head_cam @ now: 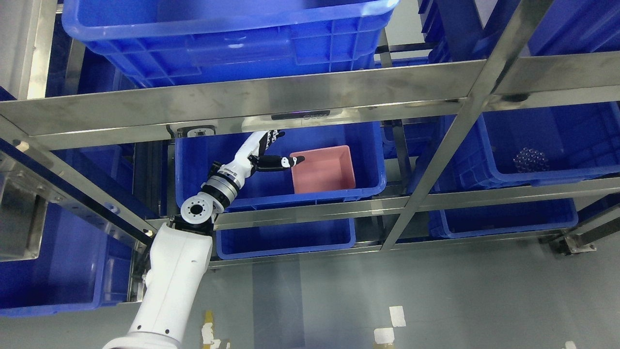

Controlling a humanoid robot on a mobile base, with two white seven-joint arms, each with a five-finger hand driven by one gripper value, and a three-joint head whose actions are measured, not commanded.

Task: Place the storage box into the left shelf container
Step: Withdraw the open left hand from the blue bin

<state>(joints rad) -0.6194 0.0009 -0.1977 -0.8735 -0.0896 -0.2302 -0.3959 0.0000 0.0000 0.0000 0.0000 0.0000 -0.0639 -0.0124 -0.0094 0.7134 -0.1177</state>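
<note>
Position of the pink storage box point(323, 169) governs the next move: it sits upright, open side up, inside the blue container point(218, 165) on the middle level of the left shelf bay, toward that container's right half, close to the right wall. The left hand point(269, 152) reaches into the same container from the lower left and lies to the left of the box. One dark fingertip point(296, 159) meets the box's upper left rim corner; whether it presses or merely touches cannot be told. The other fingers point(271, 137) are spread upward and away, closed on nothing, so the hand reads as open rather than gripping. The box is nearly square, so no clear long axis applies; its left wall faces the hand. The box appears to rest on the container floor, so placement looks essentially complete. Judged from this, the next move is a withdrawal down and left, away from the box, beneath the steel shelf rail point(232, 104). The right arm is not visible.
</note>
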